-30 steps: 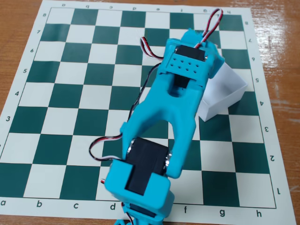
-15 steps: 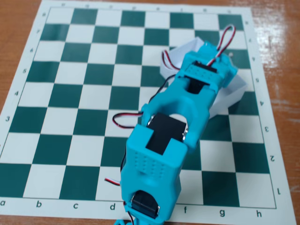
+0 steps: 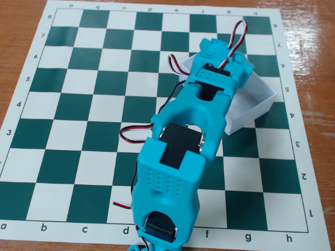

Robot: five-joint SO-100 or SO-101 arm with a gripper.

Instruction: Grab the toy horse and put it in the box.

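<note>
Nearest in the fixed view, the turquoise arm (image 3: 178, 157) stretches over the chessboard mat (image 3: 78, 104) on the desk (image 3: 314, 47). Farther, its wrist hangs above the white box (image 3: 256, 102) and hides the tool; I cannot tell its state. The toy horse is not visible. I judge it light, stiff and slippery; best pinched across the body.

Matt turquoise plastic arm (image 3: 178, 157); smooth white cardboard box (image 3: 254, 102); matt printed chessboard mat (image 3: 78, 104); glossy varnished wooden surface (image 3: 314, 42).
</note>
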